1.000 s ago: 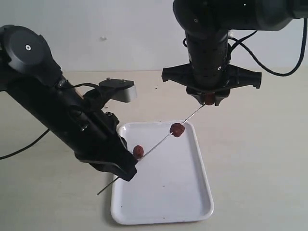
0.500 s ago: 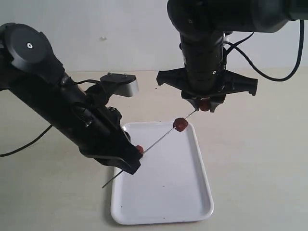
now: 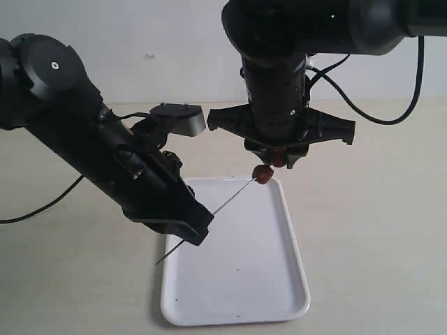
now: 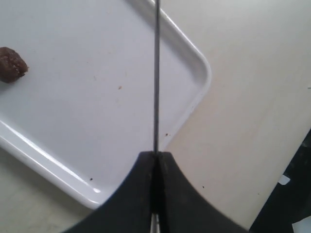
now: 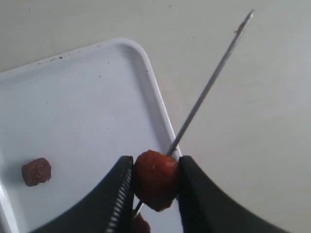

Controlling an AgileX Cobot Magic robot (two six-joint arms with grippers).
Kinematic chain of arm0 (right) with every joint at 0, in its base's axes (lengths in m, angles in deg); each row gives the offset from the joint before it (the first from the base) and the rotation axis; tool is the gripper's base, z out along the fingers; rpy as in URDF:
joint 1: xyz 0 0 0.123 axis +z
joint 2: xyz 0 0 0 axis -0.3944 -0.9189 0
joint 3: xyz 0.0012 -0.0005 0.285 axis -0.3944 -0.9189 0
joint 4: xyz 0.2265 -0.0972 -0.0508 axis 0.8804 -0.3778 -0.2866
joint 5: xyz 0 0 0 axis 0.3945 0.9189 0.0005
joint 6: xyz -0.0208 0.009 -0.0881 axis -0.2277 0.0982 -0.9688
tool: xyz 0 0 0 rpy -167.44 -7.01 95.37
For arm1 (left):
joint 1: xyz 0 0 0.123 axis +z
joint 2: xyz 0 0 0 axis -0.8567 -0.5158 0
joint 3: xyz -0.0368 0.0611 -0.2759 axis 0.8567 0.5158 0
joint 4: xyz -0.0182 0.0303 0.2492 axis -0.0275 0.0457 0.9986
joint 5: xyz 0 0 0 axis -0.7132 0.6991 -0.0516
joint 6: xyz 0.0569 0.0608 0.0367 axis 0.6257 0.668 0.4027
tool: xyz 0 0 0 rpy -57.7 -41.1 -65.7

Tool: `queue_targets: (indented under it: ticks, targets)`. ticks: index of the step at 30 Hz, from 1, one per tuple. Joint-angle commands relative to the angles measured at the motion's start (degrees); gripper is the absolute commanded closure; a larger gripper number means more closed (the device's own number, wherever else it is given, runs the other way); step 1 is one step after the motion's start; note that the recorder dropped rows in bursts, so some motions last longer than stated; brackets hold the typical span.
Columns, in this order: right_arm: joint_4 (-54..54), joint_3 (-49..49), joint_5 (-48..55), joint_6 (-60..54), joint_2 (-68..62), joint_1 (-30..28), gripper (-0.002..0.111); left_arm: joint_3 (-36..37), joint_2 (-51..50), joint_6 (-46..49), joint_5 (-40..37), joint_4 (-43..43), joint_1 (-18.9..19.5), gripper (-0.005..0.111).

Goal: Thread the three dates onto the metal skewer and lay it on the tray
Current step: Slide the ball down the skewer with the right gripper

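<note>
The tray (image 3: 279, 293) holds one loose date (image 5: 36, 171), lying on the white floor well off to the side of the right pincer (image 5: 155, 164) and apart from everything else. A few dark specks (image 4: 119, 88) dot the tray as well. The right pincer is closed on a second date (image 5: 156, 180), its fingers (image 5: 121, 194) pressing it from either side, above the tray's rim near a corner. The skewer (image 3: 223, 204) runs through that grip. Its shaft comes out of the second date and its tip pokes well beyond the pincer, over the bare table (image 3: 363, 230). The left pincer (image 4: 155, 156) is pressed together on the skewer near its other end, with only the rod between its tips and a short tail sticking out behind. From there the rod slants up across the tray, clear of its floor, to the right pincer. My exterior view gives me a third date (image 3: 262, 174) on the rod just below the right pincer, seemingly touching the second date. The right wrist view shows only a red sliver at the frame edge between the fingers, and I cannot tell what it is. The exterior view hides the loose date behind the left arm (image 3: 105, 160), while both wrist views show it. The skewer's tip shows only in the right wrist view.
</note>
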Motion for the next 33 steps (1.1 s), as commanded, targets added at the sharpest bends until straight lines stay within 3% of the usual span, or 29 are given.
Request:
queue_targets:
  ticks: [1,26,28,33]
  targets:
    - [2.1,-0.2,-0.1,0.2,0.6,0.0,0.077,-0.3,-0.1,0.2,1.7,-0.6,0.2,0.107]
    - [3.1,-0.2,-1.8,0.1,0.6,0.0,0.077,-0.3,-0.1,3.2,1.6,-0.6,0.2,0.107]
    - [3.1,-0.2,-1.8,0.1,0.6,0.0,0.073,-0.3,-0.1,3.4,1.6,-0.6,0.2,0.107]
    - [1.7,-0.2,-1.7,0.8,0.6,0.0,0.047,-0.3,-0.1,3.4,1.8,-0.6,0.2,0.107]
